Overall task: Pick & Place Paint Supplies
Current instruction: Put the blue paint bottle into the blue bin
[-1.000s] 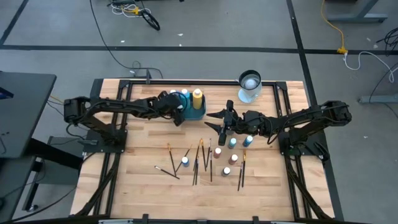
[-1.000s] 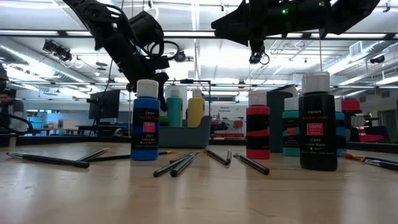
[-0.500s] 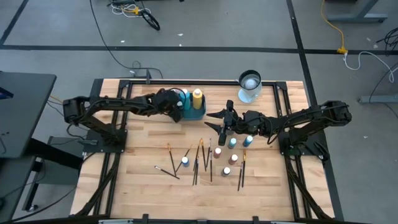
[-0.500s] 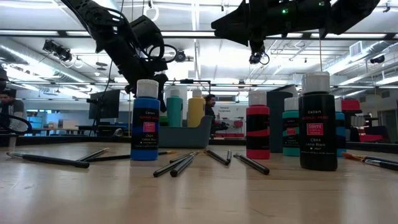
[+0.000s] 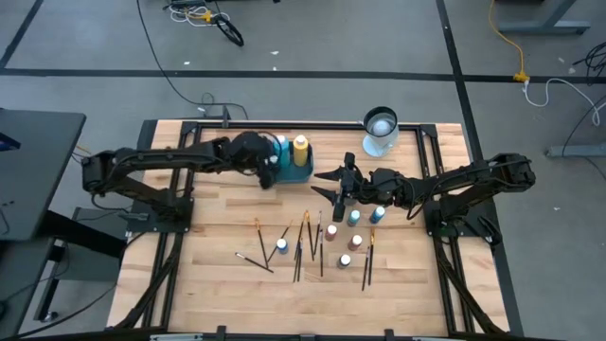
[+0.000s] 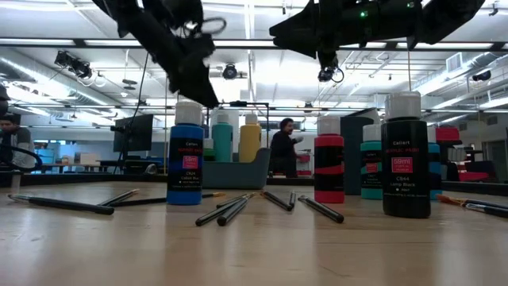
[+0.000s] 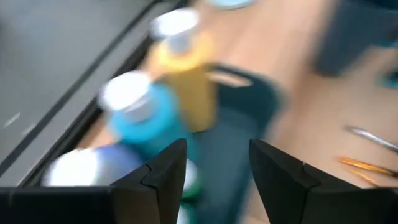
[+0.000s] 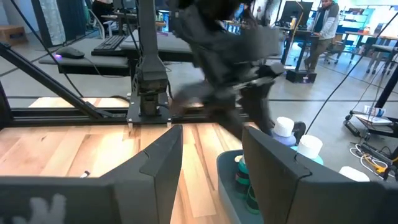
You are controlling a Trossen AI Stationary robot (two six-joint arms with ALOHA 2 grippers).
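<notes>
Two grippers: your left gripper (image 7: pixel 214 171) hangs above the teal tray (image 5: pixel 305 171), fingers apart, empty; right gripper (image 5: pixel 333 187) waits mid-table, fingers apart.

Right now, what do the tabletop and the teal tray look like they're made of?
Tabletop: wood, butcher-block style, with visible planks and grain and a light satin sheen. Teal tray: probably moulded plastic, with a smooth matte wall, uniform colour and rounded corners; can't confirm from looks alone.

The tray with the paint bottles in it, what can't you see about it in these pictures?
- High view: left gripper covers part of the teal tray.
- Low view: blue bottle hides the tray's left end.
- Left wrist view: blurred, bottle labels unreadable.
- Right wrist view: its own fingers cut off the tray.
</notes>
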